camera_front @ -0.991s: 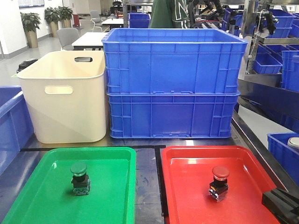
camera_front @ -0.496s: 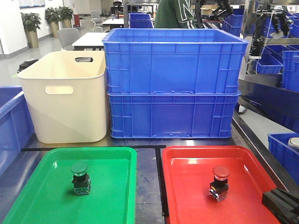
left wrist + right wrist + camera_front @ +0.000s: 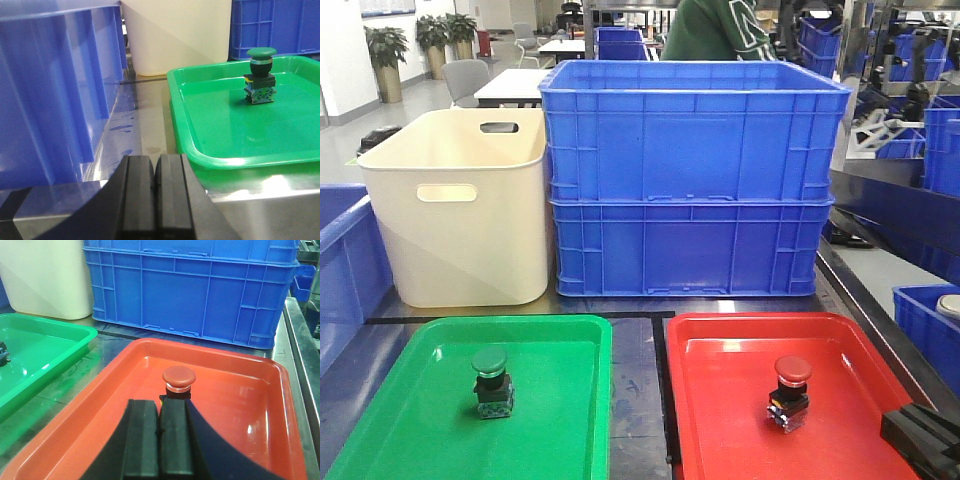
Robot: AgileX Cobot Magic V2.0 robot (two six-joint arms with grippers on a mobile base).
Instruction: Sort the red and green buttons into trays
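Crates (image 3: 690,175), blue and stacked, standing far ahead of both grippers, cream tub (image 3: 460,205) beside. Green tray (image 3: 240,125) lying ahead-right of left gripper (image 3: 156,195), carrying green button (image 3: 260,75). Red tray (image 3: 240,405) sitting under right gripper (image 3: 159,440), red button (image 3: 178,379) standing just beyond. Fingers pressing together on both, gripping nothing.

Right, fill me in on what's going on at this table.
A two-armed robot is sorting push buttons by colour, and it looks finished. The green button stands upright in the green tray, and the red button stands upright in the red tray. Neither arm is handling anything: the left gripper sits shut and empty outside the green tray, and the right gripper is shut and empty over the red tray, just short of the red button.
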